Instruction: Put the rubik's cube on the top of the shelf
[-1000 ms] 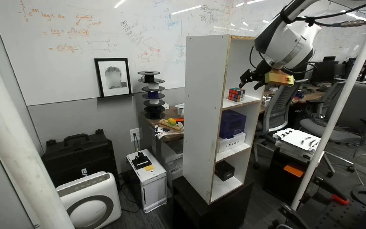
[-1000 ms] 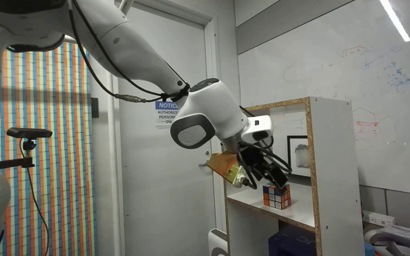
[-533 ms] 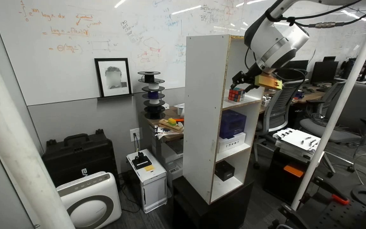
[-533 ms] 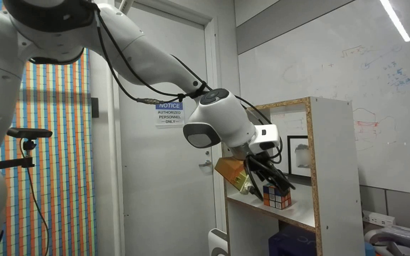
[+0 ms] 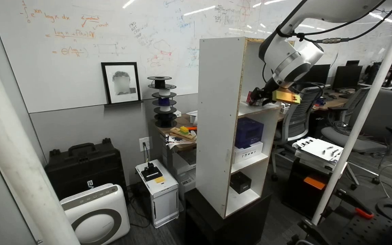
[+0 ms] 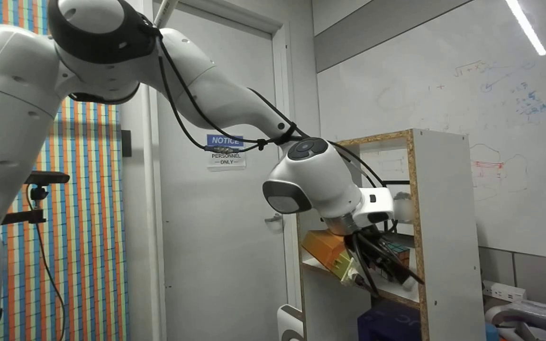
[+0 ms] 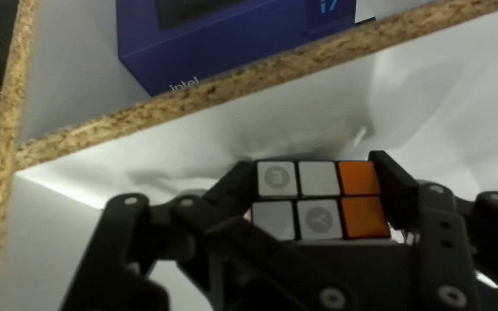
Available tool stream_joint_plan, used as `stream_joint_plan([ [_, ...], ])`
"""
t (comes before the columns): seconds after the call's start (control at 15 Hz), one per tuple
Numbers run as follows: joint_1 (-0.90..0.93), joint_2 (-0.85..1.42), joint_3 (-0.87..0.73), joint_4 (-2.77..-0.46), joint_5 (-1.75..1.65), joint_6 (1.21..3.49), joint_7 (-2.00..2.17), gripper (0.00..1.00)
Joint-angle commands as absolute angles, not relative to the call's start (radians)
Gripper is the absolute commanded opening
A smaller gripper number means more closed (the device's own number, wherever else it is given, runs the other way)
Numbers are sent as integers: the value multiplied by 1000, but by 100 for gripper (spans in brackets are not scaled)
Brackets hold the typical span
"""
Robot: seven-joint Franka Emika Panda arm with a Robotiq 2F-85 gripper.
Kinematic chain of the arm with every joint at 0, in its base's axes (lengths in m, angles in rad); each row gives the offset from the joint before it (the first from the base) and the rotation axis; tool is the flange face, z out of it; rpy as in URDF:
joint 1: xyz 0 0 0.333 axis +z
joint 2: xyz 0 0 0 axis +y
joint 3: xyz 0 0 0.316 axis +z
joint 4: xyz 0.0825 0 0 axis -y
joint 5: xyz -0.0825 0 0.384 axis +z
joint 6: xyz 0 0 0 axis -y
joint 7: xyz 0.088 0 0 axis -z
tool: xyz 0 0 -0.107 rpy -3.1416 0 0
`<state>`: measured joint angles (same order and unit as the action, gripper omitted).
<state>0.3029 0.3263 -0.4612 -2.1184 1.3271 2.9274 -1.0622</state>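
- Compared with half a second ago, the white-and-black jointed robot arm point(image 6: 327, 180) reaches lower, and the small rubik's cube point(image 7: 318, 198) with white, orange and red squares is shifted along and turned to a new angle.
- Black jointed fingers point(image 7: 398, 194) grip the cube from two opposite sides.
- The cube is in the uppermost open compartment of the tall, narrow white shelf point(image 5: 221, 112) with raw chipboard edges, below the top board point(image 6: 372, 138); whether it touches the surface beneath, I cannot tell.
- One tier down, a dark blue box point(image 7: 231, 47) marked "intel" rests on a white carton point(image 5: 248, 153); a small black box point(image 5: 240, 182) sits in the lowest tier.
- A black cabinet point(image 5: 230, 231) carries the shelf.
- Behind it, a whiteboard point(image 5: 63, 78) bears orange and blue handwriting; black spools point(image 5: 165, 117) rise from a brown wooden tabletop point(image 5: 183, 119).
- In an exterior view, a pale grey door point(image 6: 216, 213) stands beyond the arm, near a striped orange, blue and cream panel point(image 6: 95, 189).
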Motion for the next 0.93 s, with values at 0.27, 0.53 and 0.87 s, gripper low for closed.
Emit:
stream_joint_plan([
  [0.27,331,230,-445,-2185,1309,2926,-1107,43],
  [0.53,383,128,-443,-2295,1266,2946,-1095,42],
  [0.87,418,27,-442,-2408,1249,2953,-1080,42],
])
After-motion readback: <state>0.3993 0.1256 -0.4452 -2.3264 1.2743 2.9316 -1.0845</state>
